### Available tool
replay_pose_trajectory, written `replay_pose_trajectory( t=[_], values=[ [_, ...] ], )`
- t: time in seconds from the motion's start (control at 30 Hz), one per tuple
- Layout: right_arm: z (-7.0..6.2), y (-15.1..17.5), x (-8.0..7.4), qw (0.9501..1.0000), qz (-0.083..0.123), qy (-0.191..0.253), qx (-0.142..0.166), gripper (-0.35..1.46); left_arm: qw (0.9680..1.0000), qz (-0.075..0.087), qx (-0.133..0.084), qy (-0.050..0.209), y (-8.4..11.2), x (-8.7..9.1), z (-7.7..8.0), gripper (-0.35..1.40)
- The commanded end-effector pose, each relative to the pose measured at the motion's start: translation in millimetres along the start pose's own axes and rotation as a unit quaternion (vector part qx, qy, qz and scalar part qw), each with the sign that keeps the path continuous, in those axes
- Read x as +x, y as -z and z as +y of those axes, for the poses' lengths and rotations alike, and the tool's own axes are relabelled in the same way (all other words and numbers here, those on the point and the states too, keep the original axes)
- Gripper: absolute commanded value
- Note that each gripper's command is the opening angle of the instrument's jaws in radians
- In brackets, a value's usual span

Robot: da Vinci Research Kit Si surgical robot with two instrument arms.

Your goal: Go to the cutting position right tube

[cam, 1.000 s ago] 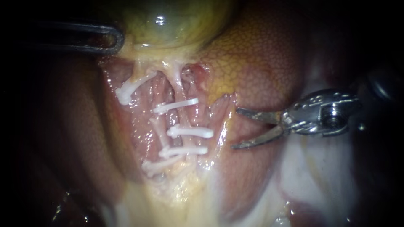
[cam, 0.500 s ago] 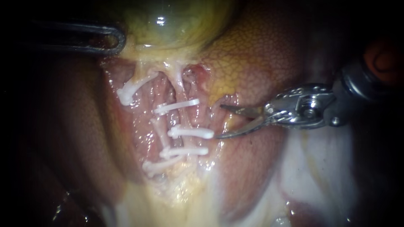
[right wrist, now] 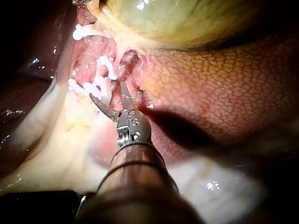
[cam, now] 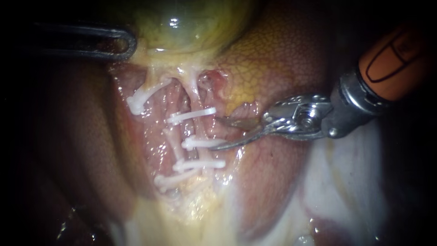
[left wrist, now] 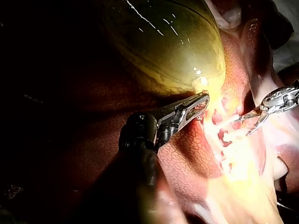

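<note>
The right tube runs down from the gallbladder and carries three white clips; the upper clip and middle clip bracket a bare stretch. My right instrument comes in from the right with its curved blades open. Their tips lie just right of that stretch, and the lower blade overlaps the middle clip's end. In the right wrist view the open blades reach the clips. My left instrument is at the upper left, with its jaws shut on the gallbladder's lower edge.
A left tube with its own clips lies beside the right one. Mottled liver rises behind the right instrument. Pale fatty tissue spreads below it.
My right instrument has moved left against the tissue, bringing its open blades from the liver's edge up to the clipped right tube. The left instrument has stayed put.
</note>
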Motion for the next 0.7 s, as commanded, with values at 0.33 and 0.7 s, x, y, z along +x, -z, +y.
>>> replay_pose_trajectory(
  t=[0.33,0.7],
  values=[
    [0.6,-1.3,0.2,0.9988,0.018,0.011,0.044,1.18,1.0000,0.000,0.000,0.000,0.0,0.0,-0.1,-0.35],
    [1.5,-2.8,1.0,0.9923,0.045,0.044,0.106,1.11,1.0000,0.000,0.000,0.000,0.1,0.0,-0.1,-0.35]
  ],
)
